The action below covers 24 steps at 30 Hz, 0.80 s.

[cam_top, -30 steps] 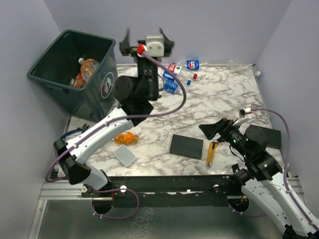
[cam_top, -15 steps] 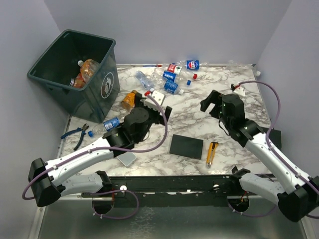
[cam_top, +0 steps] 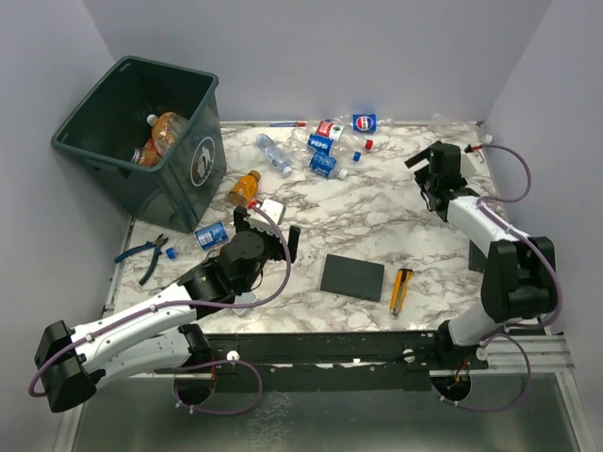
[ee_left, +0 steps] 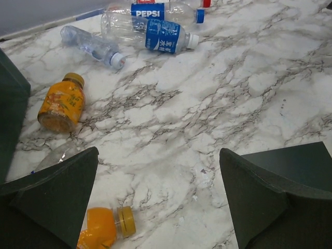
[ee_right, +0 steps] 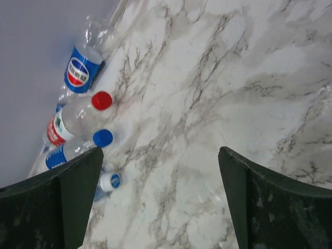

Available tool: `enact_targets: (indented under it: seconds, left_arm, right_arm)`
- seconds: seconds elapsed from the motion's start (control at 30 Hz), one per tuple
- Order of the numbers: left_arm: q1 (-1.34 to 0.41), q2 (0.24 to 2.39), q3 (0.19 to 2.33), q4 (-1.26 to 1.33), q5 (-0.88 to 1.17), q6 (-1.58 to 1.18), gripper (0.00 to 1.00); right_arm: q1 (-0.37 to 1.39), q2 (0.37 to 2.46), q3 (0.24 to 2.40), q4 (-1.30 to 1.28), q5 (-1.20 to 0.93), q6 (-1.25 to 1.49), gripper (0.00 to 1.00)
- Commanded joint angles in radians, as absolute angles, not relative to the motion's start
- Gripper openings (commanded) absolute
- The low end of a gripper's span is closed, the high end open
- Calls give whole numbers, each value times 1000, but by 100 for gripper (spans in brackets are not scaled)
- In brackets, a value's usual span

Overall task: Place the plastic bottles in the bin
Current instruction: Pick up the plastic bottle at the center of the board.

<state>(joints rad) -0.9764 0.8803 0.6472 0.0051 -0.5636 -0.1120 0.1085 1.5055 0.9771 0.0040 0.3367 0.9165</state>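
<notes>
Checking the left end effector (cam_top: 267, 226) first, you find its jaws spread wide and gripping nothing. It hangs well above the near left part of the desk (cam_top: 377, 217). The left wrist view shows a small orange bottle (ee_left: 106, 228) lying on the surface just inside the left finger; you cannot tell whether they touch. The right end effector (cam_top: 435, 162) is likewise wide apart and empty, poised above the far right of the desk. Its wrist view takes in the bottle cluster (cam_top: 325, 146) lying along the far wall.

The desk is white marble pattern with grey veins. Plain pale lilac walls (cam_top: 330, 47) enclose it on the left, far and right sides. The bin (cam_top: 193, 179) stands at the far left corner with its mouth open.

Count the items as follows:
- One bin, holding one orange-tinted jug (cam_top: 168, 130) and something more beneath it that you cannot identify.
- Two small orange bottles on the desk: the one at the left end effector, and a second orange bottle (cam_top: 247, 186) just beside the bin.
- One blue-labelled bottle (cam_top: 209, 234) near the bin's near corner.
- At least five clear bottles in the cluster; they overlap, so the exact number cannot be told.
- Two black pads, one yellow utility knife (cam_top: 402, 287) and one pair of pliers (cam_top: 146, 252).
</notes>
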Motion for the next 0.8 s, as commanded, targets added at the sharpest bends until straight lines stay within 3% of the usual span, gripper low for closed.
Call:
enact_targets:
  seconds: [0.0,0.3,0.77]
  left_arm:
    - [-971,898,624,2,-593,-159,99]
    - [-969,1010,622,30,-517,-166,99]
    - [-968,1021,485,244,-520,-83,99]
  right_arm:
    - [14,1636,1089,99,377,1065,96]
    - [-107,1941,1174,411,288,1421,93]
    - [-126,2405,1706,380,303,1585,92]
